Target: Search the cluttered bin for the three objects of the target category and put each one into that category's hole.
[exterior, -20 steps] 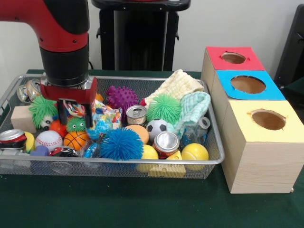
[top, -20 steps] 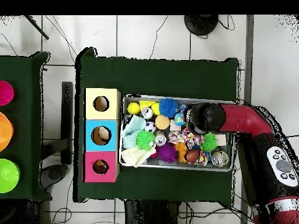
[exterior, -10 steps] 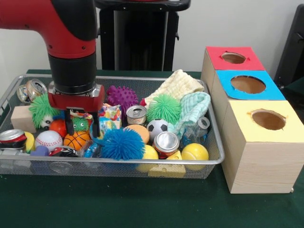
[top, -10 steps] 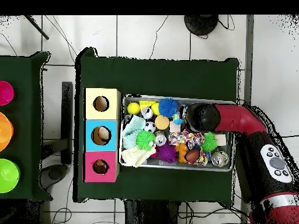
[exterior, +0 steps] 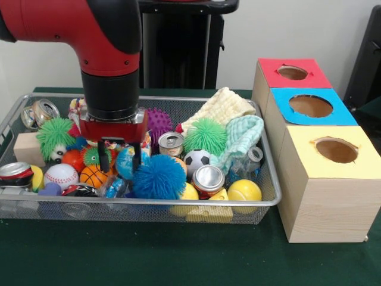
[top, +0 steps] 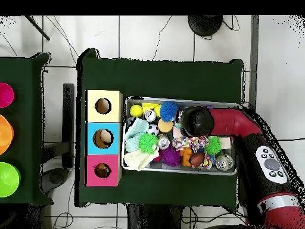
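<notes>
Hovering my pincer (exterior: 119,156) low in the wire bin (exterior: 271,189), prongs spread, gripping nothing. A small blue ball (exterior: 126,162) sits right between the prongs, so I judge that's the pick. Blue spiky ball (exterior: 159,177) touches it at 4 o'clock, basketball (exterior: 94,175) at 8. No long axis, it's round. Target category unclear; the box holes (exterior: 311,105) lie well off at 3 o'clock.

Green-clothed table (exterior: 178,256) with wire bin (exterior: 271,196) beside 3 holed boxes (exterior: 324,196).
</notes>
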`<act>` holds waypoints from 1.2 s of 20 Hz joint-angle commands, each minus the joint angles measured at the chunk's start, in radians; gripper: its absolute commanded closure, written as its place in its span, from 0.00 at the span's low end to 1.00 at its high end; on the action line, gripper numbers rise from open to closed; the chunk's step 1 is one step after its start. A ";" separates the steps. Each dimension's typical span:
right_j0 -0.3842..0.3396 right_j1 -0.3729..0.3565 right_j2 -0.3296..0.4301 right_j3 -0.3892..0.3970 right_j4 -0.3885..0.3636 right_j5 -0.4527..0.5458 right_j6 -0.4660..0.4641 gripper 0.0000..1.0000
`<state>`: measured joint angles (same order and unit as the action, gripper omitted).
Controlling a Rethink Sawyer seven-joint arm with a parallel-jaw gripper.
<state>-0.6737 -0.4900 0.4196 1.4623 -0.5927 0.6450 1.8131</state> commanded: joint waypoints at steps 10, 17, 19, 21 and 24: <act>0.079 -0.003 -0.101 0.196 -0.036 -0.080 0.067 0.00; 0.110 -0.024 -0.135 0.222 -0.016 -0.110 0.097 0.00; 0.118 -0.030 -0.143 0.226 -0.009 -0.114 0.100 0.00; 0.127 -0.043 -0.155 0.245 -0.005 -0.124 0.110 0.00; 0.146 -0.066 -0.175 0.268 0.004 -0.136 0.132 0.00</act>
<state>-0.5507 -0.5740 0.2941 1.5864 -0.5907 0.5161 1.8131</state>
